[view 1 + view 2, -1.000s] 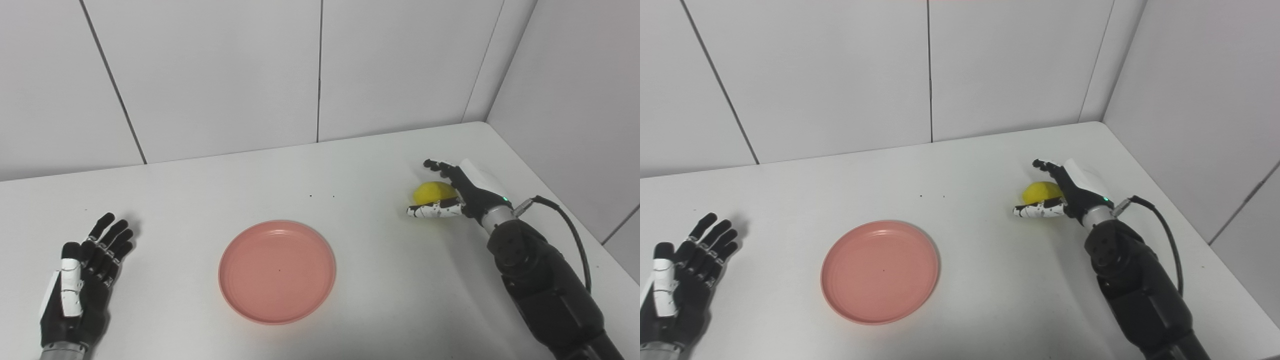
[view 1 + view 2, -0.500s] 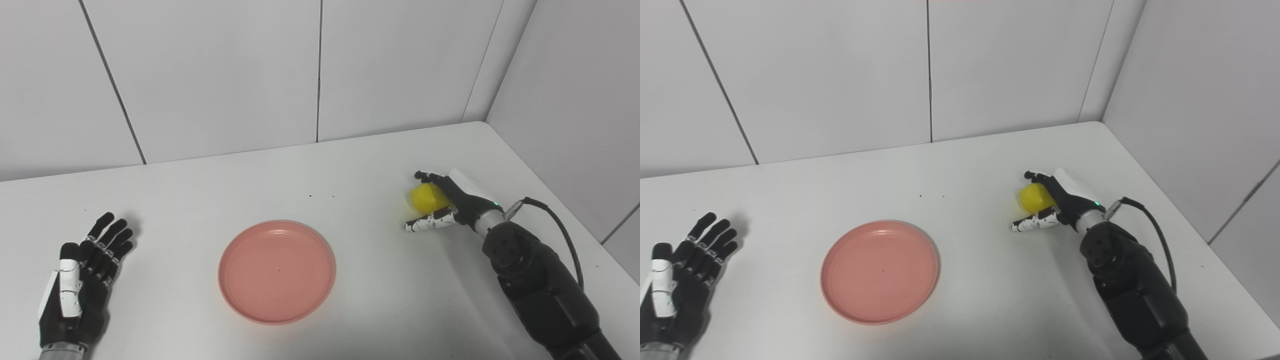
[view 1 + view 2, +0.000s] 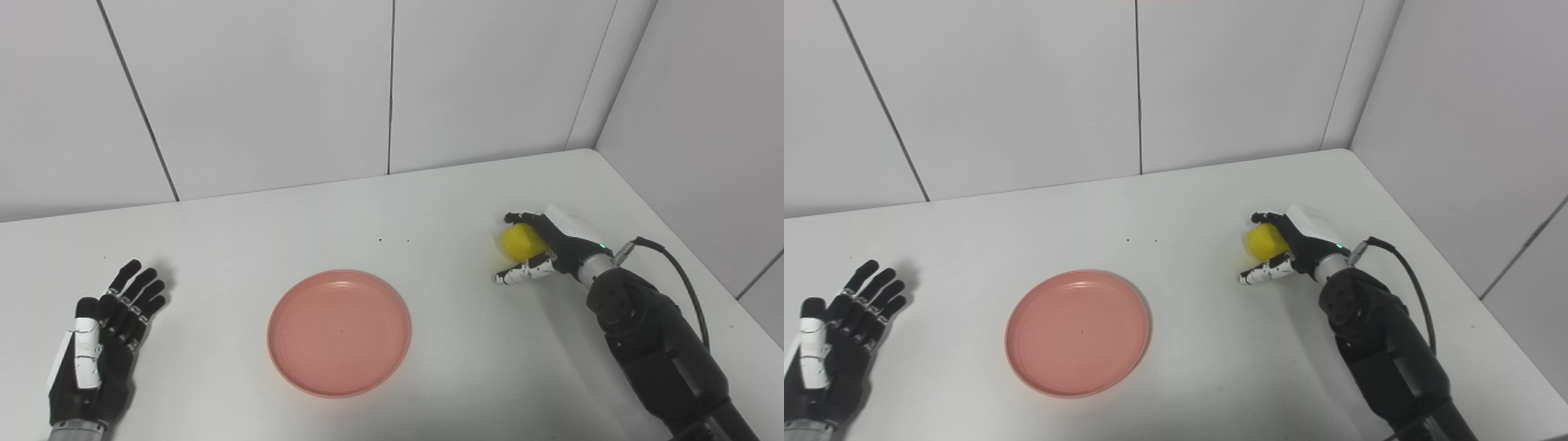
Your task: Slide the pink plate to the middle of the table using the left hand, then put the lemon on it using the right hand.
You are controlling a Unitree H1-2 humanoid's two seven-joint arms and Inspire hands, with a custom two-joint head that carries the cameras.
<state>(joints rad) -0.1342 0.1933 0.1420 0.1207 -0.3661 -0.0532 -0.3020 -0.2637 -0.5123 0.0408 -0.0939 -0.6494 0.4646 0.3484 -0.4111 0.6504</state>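
Observation:
The pink plate (image 3: 339, 333) lies flat near the middle of the white table, with nothing on it. At the right, the yellow lemon (image 3: 519, 241) sits in my right hand (image 3: 547, 248); the dark fingers curl over its top and the white thumb sticks out below it. The lemon still looks to rest on the table. My left hand (image 3: 101, 349) rests open at the table's left front, palm up and fingers spread, well apart from the plate.
A grey panelled wall runs behind the table (image 3: 429, 208), and a side wall closes in the right edge. A black cable (image 3: 683, 278) loops from my right wrist. A few tiny dark specks lie behind the plate.
The right hand's fingers closed over the lemon, and hand and lemon shifted a little toward the left and front. The left hand and the plate stayed still.

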